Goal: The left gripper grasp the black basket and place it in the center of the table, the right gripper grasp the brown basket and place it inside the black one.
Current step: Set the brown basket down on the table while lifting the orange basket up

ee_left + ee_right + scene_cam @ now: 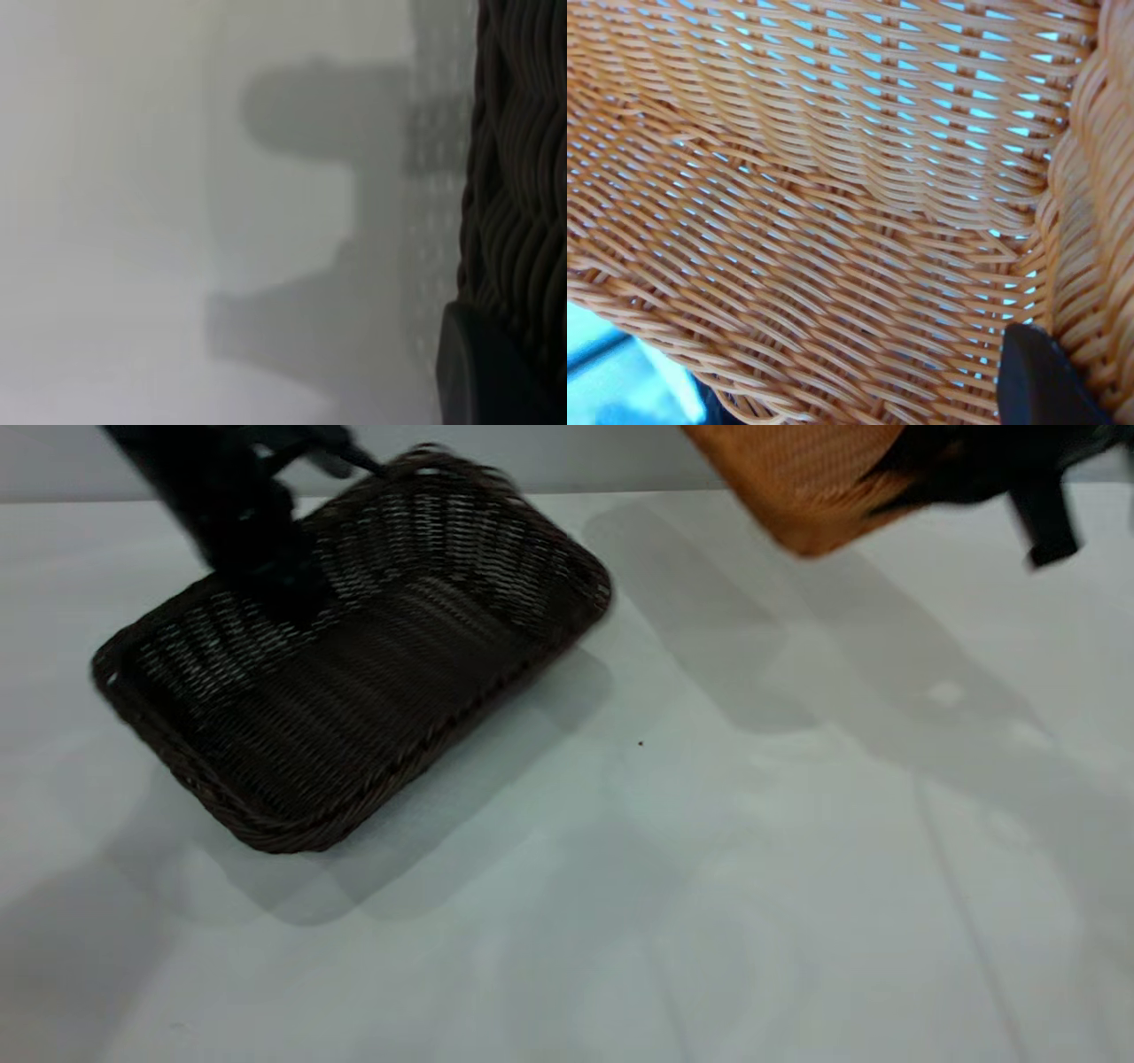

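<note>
left gripper [266, 558] clenched on the black basket [354, 682] rim, tilted; set it flat mid-table [709, 868] first. right gripper [966, 469] grasps brown basket [797, 478] aloft.

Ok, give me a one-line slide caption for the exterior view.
Left gripper tilts the black basket over the table while right gripper carries the brown basket aloft.

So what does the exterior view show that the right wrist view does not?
Only the exterior view shows the black basket tilted above the table, with the left gripper at its far rim, and the right gripper carrying the brown basket in the air. Only the right wrist view shows light through that basket's weave and a dark fingertip at its braided rim. Both show the brown basket.
</note>
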You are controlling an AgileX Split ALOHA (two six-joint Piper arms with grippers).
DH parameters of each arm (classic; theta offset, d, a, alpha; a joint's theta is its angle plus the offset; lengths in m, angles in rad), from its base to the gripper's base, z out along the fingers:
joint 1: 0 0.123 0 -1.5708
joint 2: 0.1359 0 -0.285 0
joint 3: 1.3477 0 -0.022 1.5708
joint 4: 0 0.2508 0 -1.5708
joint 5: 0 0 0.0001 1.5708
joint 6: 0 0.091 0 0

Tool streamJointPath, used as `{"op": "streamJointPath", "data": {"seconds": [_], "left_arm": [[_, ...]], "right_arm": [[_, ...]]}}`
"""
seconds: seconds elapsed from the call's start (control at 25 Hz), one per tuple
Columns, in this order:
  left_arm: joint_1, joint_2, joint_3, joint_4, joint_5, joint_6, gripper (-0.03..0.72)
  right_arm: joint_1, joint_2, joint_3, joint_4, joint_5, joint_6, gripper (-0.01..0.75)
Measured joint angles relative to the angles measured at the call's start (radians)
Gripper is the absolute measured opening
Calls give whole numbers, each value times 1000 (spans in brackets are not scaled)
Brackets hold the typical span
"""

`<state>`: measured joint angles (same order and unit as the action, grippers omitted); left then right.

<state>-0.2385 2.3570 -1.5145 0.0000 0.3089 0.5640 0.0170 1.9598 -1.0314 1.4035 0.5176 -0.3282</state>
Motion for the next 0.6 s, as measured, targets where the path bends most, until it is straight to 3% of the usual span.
{"op": "streamJointPath", "data": {"seconds": [0.16, 0.32, 0.6], "left_arm": [[-100, 37, -65, 11, -4, 176, 84], [-184, 80, -105, 7, -55, 389, 84], [-272, 117, -112, 0, -197, 557, 84]], "right_arm": [[-77, 0, -126, -288, 196, 81, 67], [-108, 0, -235, -429, 351, 109, 67], [-110, 0, -315, -473, 409, 111, 67]]}}
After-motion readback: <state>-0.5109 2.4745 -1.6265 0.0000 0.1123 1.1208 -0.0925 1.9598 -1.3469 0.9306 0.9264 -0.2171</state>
